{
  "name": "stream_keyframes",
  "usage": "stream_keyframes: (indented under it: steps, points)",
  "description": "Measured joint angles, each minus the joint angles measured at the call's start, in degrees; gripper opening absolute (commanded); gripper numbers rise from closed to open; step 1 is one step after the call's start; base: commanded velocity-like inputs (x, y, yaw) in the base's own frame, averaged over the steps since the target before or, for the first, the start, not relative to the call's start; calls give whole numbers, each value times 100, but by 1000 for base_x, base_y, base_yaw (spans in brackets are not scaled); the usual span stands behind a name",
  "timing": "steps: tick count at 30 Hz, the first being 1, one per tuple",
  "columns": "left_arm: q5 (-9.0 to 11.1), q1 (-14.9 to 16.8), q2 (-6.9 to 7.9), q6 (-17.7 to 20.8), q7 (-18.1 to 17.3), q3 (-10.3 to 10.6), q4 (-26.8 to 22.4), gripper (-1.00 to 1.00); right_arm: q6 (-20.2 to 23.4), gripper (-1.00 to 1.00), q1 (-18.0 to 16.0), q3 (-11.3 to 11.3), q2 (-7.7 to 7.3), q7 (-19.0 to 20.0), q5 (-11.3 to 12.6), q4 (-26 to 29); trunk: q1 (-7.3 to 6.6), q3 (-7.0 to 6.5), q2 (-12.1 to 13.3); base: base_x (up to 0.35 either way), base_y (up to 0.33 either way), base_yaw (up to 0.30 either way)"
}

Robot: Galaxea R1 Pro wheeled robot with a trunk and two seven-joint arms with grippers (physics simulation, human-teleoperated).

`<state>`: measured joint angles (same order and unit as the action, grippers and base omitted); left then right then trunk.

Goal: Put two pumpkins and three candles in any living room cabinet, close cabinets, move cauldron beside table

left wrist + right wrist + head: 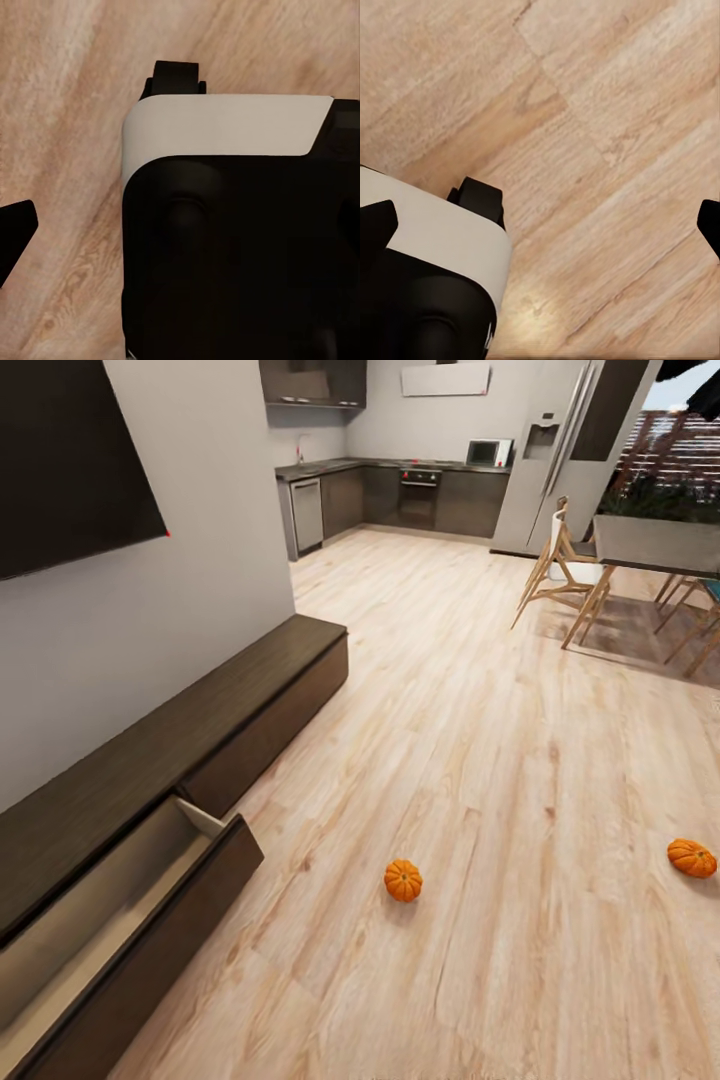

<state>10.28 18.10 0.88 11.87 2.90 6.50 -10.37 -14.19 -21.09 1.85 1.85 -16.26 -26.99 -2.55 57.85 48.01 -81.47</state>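
Cabinet (150,760) drawer (90,950) cut off at frame edge.

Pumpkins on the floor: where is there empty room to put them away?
The open drawer of the cabinet looks bare inside, and its flat top is free too. Wide floor lies open between the two pumpkins. It's crowded by the dining chairs.
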Motion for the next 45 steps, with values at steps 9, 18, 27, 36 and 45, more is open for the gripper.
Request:
stream_keyframes:
  steps: [9,18,27,36,45]
  points:
    - [0,0,0,0,0,0,0,100,-5,100,0,0,0,0,0,0,0,40,0,0,0,-226]
    - [0,0,0,0,0,0,0,100,-5,100,0,0,0,0,0,0,0,41,0,0,0,-280]
    - [0,0,0,0,0,0,0,100,-5,100,0,0,0,0,0,0,0,30,0,0,0,-281]
    - [0,0,0,0,0,0,0,100,-5,100,0,0,0,0,0,0,0,12,0,0,0,-281]
    - [0,0,0,0,0,0,0,100,-5,100,0,0,0,0,0,0,0,-7,0,0,0,-282]
